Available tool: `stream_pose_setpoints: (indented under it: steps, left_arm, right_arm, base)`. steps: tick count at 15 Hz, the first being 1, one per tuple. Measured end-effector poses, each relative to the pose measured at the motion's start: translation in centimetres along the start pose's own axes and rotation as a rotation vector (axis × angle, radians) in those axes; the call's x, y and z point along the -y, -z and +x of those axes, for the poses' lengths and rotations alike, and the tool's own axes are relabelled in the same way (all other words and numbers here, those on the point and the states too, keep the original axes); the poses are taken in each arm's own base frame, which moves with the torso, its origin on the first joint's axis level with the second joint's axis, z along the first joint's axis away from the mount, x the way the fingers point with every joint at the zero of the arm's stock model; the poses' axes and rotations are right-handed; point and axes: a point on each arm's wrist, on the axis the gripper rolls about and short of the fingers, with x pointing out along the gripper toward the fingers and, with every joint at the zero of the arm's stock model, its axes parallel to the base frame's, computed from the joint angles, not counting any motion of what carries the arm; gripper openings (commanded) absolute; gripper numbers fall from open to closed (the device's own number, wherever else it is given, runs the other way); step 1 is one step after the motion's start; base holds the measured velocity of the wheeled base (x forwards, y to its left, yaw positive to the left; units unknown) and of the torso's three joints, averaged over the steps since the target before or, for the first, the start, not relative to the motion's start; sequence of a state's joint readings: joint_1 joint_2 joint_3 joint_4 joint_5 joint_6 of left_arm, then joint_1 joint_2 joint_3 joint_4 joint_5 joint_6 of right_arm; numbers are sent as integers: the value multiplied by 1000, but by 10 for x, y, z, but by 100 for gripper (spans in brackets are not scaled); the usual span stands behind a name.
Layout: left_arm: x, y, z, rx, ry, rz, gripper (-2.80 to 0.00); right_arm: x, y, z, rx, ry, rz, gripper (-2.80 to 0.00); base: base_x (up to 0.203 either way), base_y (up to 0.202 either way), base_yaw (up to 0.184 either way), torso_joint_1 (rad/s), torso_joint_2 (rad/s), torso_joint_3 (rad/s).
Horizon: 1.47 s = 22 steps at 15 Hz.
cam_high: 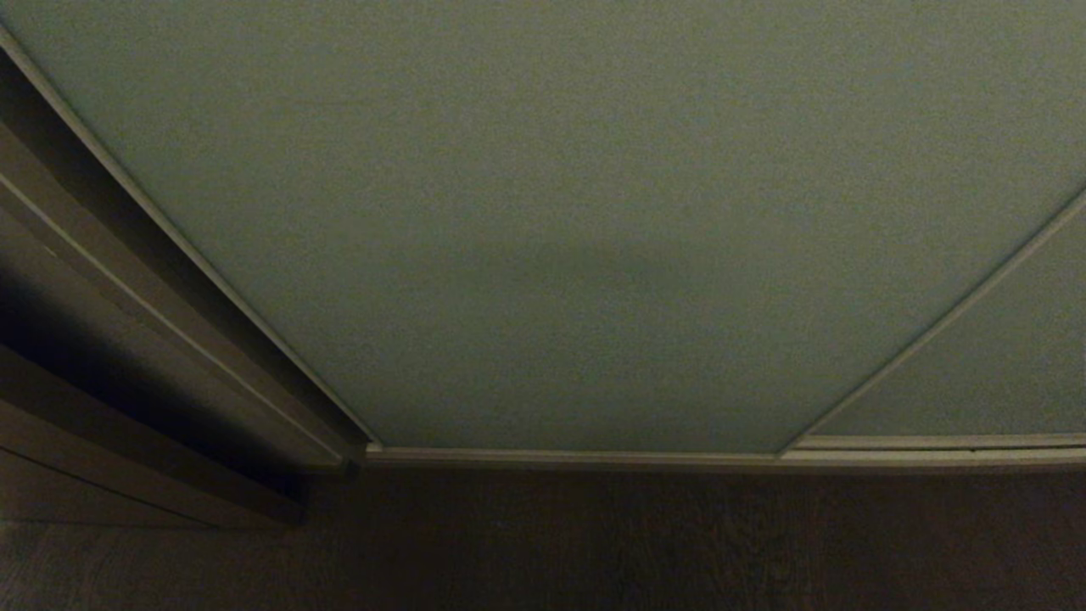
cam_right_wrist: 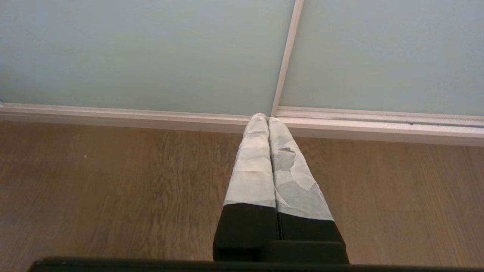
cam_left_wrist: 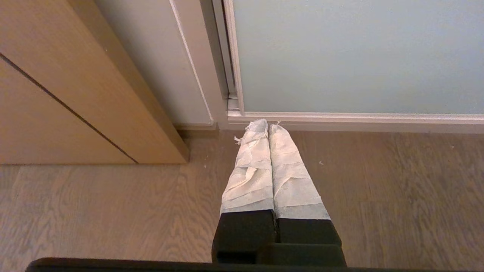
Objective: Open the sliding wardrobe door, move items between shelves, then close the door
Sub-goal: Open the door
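The sliding wardrobe door (cam_high: 577, 212) fills most of the head view, a pale grey-green grainy panel drawn fully across, so that nothing of the wardrobe's inside shows. Its thin light frame (cam_high: 568, 456) runs along the foot of the door, just above the wood-grain floor (cam_high: 679, 543). A second panel of the same colour (cam_high: 1001, 373) lies to the right of the door, parted from it by a slim vertical strip. To the left of the door stands a brown wooden cabinet (cam_left_wrist: 75, 94), with a pale wall strip between the two. Neither arm appears in the head view. The left gripper (cam_left_wrist: 267, 126) hangs low before the door's lower left corner, its two tape-wrapped fingers pressed together with nothing between them, tips clear of the frame. The right gripper (cam_right_wrist: 264, 119) hangs before the door's lower right corner, where the two panels meet, fingers likewise pressed together and empty.
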<state>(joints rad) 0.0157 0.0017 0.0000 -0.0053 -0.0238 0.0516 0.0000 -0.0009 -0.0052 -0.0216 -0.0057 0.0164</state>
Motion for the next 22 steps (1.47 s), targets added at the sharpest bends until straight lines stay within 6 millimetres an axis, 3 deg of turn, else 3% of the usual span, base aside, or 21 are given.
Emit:
stream_pose_setpoints:
  steps: [17,19,22]
  left_arm:
    - [0,-2,0,13,-16,0,-280]
    - [-2,-18,-5,74,-44,0,-280]
    - [-5,-68,-25,244,-124,0,-280]
  right_arm:
    - [0,1,0,2,1,0,-280]
    - [0,1,0,2,1,1,-280]
    - [0,1,0,3,0,0,-280]
  base:
    - [0,0,0,0,0,0]
    - [0,0,0,0,0,0]
    - [0,0,0,0,0,0]
